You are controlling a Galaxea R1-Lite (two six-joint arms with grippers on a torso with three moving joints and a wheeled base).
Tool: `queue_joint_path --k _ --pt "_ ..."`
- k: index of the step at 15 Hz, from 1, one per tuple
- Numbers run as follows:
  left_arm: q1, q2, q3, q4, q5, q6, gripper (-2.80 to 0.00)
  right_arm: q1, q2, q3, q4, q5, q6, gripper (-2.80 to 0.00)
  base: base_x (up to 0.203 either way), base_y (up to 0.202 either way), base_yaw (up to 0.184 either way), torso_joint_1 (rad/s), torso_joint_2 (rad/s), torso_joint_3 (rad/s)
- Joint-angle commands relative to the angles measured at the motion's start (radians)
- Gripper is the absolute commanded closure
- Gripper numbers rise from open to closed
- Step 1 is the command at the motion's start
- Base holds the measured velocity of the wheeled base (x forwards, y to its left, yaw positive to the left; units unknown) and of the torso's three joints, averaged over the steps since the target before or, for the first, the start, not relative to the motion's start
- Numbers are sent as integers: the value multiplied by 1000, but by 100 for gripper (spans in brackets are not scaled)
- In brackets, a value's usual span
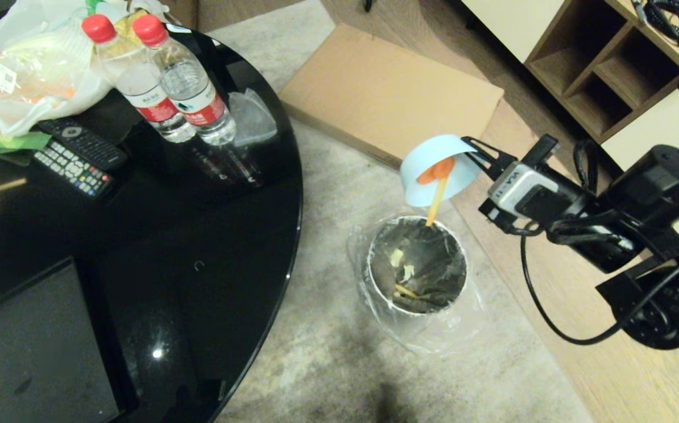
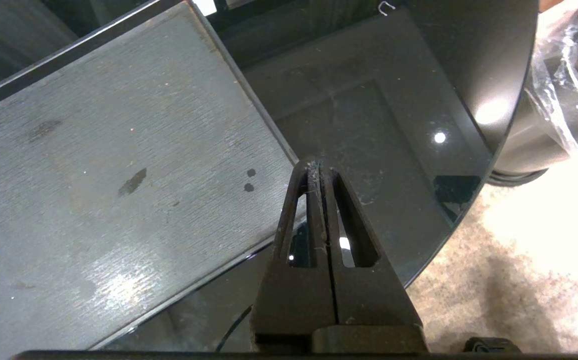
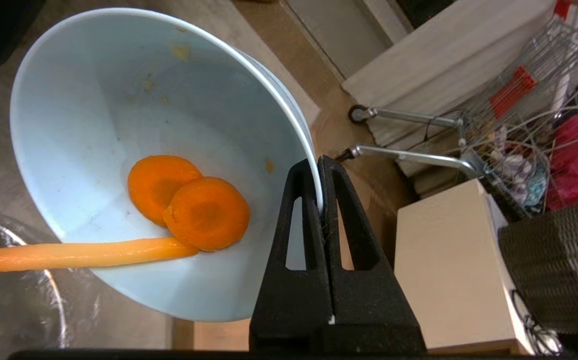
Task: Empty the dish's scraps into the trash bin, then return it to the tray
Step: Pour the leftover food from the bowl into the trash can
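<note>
While the right gripper [image 1: 473, 154] is clamped on the rim of the small round pale blue bowl [image 1: 433, 173], the bowl hangs tilted right of centre in the head view, its mouth turned down toward the small round metal trash bin [image 1: 417, 265] lined with crinkly clear plastic directly beneath it. Two orange carrot slices [image 3: 189, 207] cling to the bowl's inner wall, and a long pale orange strip [image 1: 436, 201] dangles from the bowl's lower edge toward the bin's opening; pale peelings [image 1: 401, 264] already lie inside the bin.

The glossy round black table [image 1: 198, 235] fills the left of the frame (its curved edge passes near the bin). On it stand two clear water bottles with red caps [image 1: 160, 82], two remote controls [image 1: 78, 155] and bagged produce [image 1: 16, 76]. The flat black tray with its matte grey surface [image 1: 28, 352] sits at lower left. A flat cardboard sheet [image 1: 386, 94] lies on the floor above the bin.

The left gripper [image 2: 319, 172], its fingers pressed together on nothing, hangs over the tray's edge.
</note>
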Motion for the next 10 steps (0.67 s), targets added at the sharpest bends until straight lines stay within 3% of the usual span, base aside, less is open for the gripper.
queue_joint_path --k 1,10 --pt "0 0 0 0 0 -1 0 1 -16 4 -18 5 -12 0 0 0 0 0 0 0" --pt "0 0 0 0 -1 -1 0 30 -83 36 -49 39 -35 0 0 0 0 0 0 0"
